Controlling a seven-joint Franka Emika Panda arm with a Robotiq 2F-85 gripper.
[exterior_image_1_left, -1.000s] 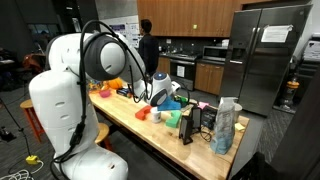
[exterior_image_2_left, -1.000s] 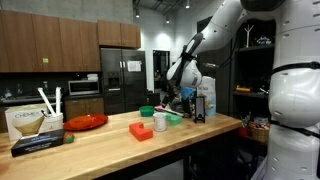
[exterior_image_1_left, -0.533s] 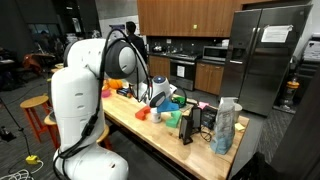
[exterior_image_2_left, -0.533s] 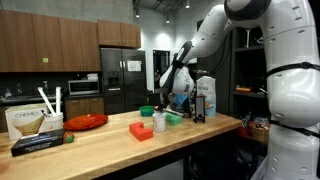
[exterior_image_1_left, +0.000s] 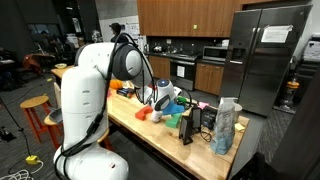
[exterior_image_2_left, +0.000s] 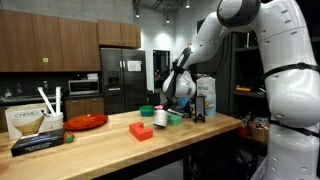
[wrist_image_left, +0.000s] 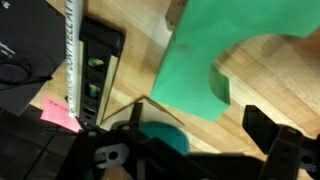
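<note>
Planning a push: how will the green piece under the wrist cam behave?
Green piece looks flat on the wooden tabletop, so it probably slides and won't roll or tip. Clean-cut edges suggest it is stiff and likely light. Pushed toward the level, it may jam.

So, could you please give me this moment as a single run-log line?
gripper: open | position: over flat green cut-out piece | surface: wooden countertop | nearby: black bar-shaped device

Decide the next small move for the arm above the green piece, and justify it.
Probably ease the tool down and slightly forward toward the green piece: in the wrist view its jaws stand open over the wooden table, and the piece lies ahead of them, not between.
</note>
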